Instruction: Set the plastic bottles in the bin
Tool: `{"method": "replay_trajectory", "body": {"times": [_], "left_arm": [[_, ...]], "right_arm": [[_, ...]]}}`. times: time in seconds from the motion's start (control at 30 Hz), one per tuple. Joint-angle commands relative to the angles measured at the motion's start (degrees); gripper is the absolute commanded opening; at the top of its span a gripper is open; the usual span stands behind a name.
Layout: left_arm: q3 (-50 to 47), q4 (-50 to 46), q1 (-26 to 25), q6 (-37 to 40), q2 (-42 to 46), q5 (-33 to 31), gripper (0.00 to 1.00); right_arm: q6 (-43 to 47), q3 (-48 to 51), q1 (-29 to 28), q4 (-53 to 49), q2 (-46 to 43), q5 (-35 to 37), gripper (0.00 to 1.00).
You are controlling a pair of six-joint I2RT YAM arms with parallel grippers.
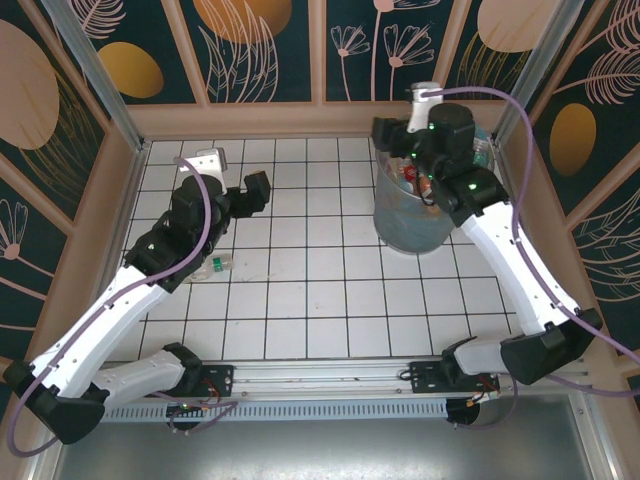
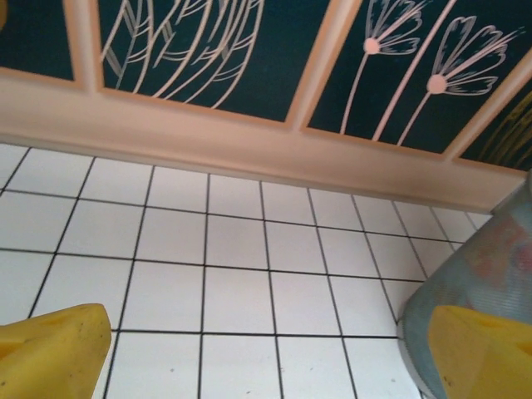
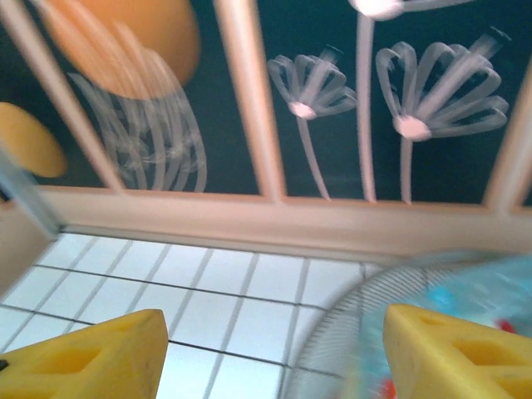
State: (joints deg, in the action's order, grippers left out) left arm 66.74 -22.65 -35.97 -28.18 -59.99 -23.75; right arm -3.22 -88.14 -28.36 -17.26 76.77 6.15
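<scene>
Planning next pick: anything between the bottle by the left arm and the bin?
Nothing visible. The bottle lies beside the left arm; bare tiles run from it to the bin. The right hand hovers over the bin's far rim.

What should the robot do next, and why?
Probably bring the left tool back and down to the small bottle lying on the tiles close behind it. The tool is open and empty, and that bottle is not yet in the bin.
</scene>
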Motion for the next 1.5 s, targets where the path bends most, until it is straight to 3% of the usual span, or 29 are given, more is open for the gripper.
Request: {"method": "replay_trajectory", "body": {"times": [0.0, 0.23, 0.43, 0.6, 0.67, 1.07, 1.27, 1.47], "left_arm": [[1.78, -6.34, 1.01, -2.94, 0.49, -3.13, 0.98], [-3.26, -5.38, 9.92, -7.82, 7.55, -0.07, 0.98], [-4.00, -5.81, 11.55, -12.06, 11.42, -1.59, 0.98], [-6.47, -5.60, 11.53, -14.64, 16.88, -7.17, 0.99], [-8.66, -5.47, 11.53, -15.78, 18.97, -8.31, 0.98], [-18.76, -4.18, 11.53, -18.49, 22.55, -2.98, 0.97], [-20.06, -2.01, 11.54, -17.20, 21.66, -3.16, 0.98], [-18.86, -1.88, 11.53, -14.57, 22.08, -5.52, 0.98]], "right_arm": [[4.31, -0.79, -6.71, 7.51, 0.55, 2.99, 0.69], [10.88, 9.41, -20.22, 28.18, 11.20, -12.51, 0.69], [20.90, 11.23, -27.82, 35.04, 25.66, -29.09, 0.72], [17.12, 18.67, -28.36, 51.78, 33.07, -35.49, 0.73], [17.50, 18.53, -28.39, 54.03, 36.85, -36.20, 0.74], [24.87, 1.28, -29.65, 37.45, 54.26, -33.02, 0.78], [28.26, -11.43, -30.68, 22.38, 61.97, -29.44, 0.79], [31.14, -16.61, -31.25, 13.53, 65.26, -29.17, 0.73]]}}
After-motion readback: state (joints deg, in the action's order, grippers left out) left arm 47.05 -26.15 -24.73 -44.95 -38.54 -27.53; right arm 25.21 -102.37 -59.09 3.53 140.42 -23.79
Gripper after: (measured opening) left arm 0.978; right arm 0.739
